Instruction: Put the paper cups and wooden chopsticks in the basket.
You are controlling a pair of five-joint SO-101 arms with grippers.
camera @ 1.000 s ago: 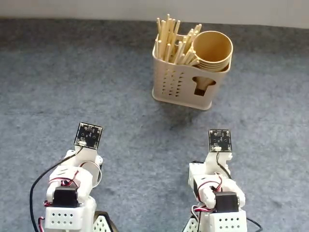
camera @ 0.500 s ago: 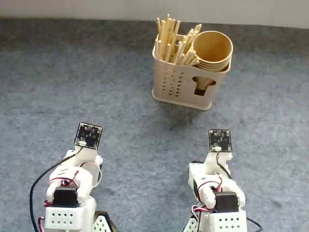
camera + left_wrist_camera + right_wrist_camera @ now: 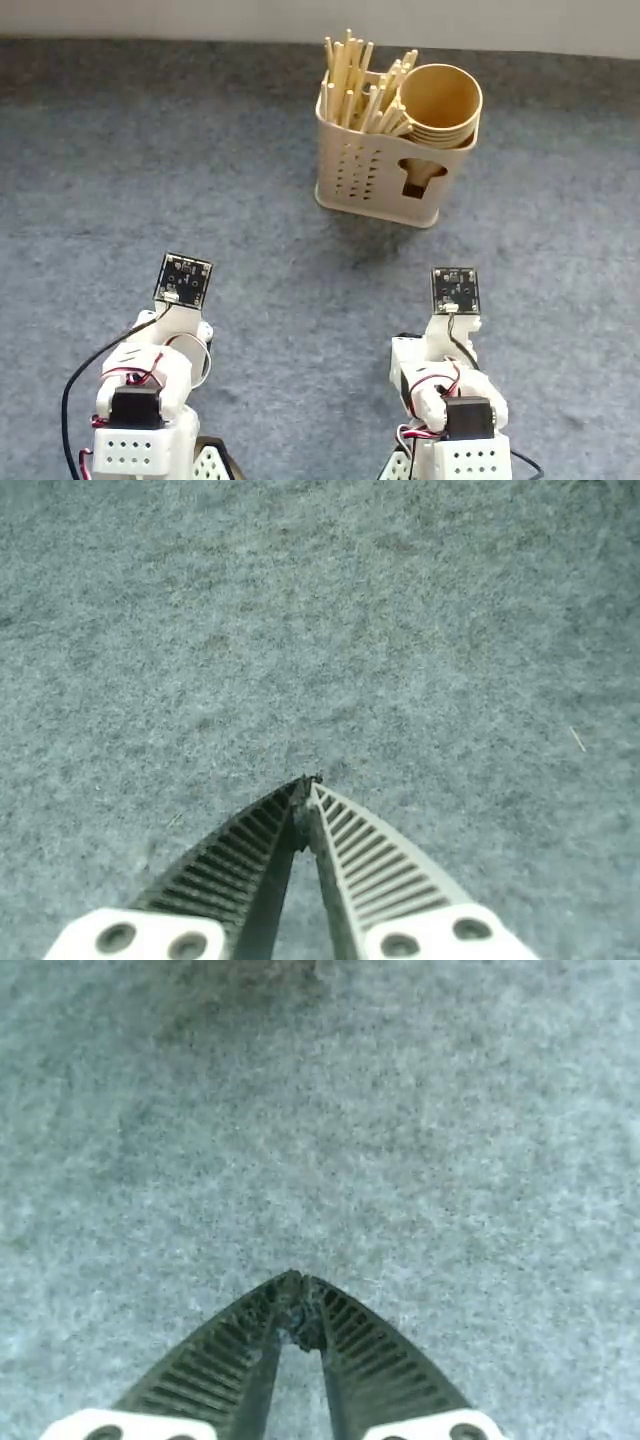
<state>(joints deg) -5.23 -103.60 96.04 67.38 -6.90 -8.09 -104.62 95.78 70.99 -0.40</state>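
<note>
Nearest you, well short of the basket point(image 3: 380, 175), both arms sit folded low. Your left fingers point(image 3: 365, 865) are pressed tip to tip above the grey bench point(image 3: 150, 150) and grip nothing. Your right fingers point(image 3: 375, 1360) are closed the same way and hold nothing either. From this, the step looks like a final check: scan the bench around the basket for strays before you start any reach. Farther off, the wooden chopsticks point(image 3: 355, 85) stand bunched inside the basket. The paper cups point(image 3: 440, 100) sit nested in a stack just beside them, also inside it.
</note>
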